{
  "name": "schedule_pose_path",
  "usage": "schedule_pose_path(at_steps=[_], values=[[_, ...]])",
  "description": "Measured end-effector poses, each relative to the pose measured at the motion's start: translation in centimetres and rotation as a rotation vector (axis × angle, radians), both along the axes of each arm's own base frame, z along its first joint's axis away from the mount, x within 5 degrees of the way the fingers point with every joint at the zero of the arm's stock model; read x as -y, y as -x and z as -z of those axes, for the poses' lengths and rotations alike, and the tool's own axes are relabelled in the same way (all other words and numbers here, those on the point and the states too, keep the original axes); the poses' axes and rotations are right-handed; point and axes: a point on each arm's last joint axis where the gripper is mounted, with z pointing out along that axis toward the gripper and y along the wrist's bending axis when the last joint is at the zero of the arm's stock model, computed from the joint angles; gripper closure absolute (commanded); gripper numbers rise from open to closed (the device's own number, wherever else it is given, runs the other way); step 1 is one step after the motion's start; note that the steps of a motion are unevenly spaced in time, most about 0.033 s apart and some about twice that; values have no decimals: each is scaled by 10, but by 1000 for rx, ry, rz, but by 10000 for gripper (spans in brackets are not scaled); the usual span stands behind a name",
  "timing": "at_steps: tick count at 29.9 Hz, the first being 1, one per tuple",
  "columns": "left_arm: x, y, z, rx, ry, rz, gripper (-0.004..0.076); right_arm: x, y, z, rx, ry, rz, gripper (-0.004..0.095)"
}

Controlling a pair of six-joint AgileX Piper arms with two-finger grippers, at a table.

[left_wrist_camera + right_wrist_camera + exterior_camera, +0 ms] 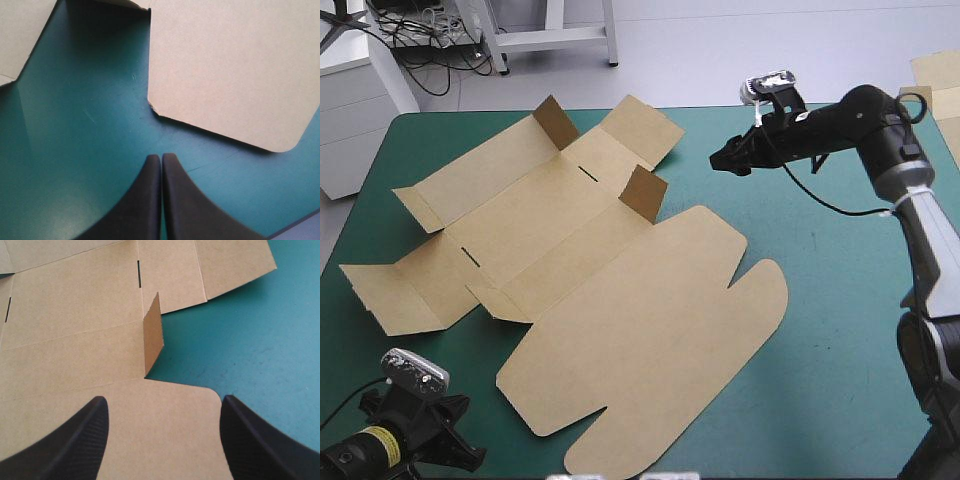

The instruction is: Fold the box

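Observation:
The brown box (pixel 590 290) lies as a flat cut sheet on the teal-green cover, left of centre. Its rounded lid (pixel 650 350) points toward the front edge. Two small side tabs (pixel 646 193) stand up; all other panels lie flat. My right gripper (pixel 722 159) hovers open beside the sheet's far right part. In its own view the right gripper (pixel 162 407) is over the lid's corner, with one raised tab (pixel 154 337) just ahead. My left gripper (pixel 470 455) sits shut at the front left corner; in its own view the left gripper (pixel 161 158) is over bare cover, short of the lid's corner (pixel 225 75).
Another sheet of pale board (pixel 935 75) shows at the table's far right edge. Bare teal-green cover (pixel 830 300) stretches right of the box. The lid's near side flap reaches the front edge.

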Motion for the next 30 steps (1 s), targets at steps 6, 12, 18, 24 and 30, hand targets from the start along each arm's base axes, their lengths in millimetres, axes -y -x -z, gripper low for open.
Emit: schedule_pose_path(at_steps=[6,12,18,24,30], values=[[0,0,0,0,0,0,734,-28,-29,14,6,12,-43,313],[0,0,0,0,0,0,734,-44,-49,31,-7,21,-53,313],[0,0,0,1,1,0,734,-59,-59,54,-15,47,-100,313],[0,0,0,3,2,0,734,-79,-62,70,27,75,-159,313],[0,1,0,4,3,0,734,-90,-65,80,34,76,-167,313]])
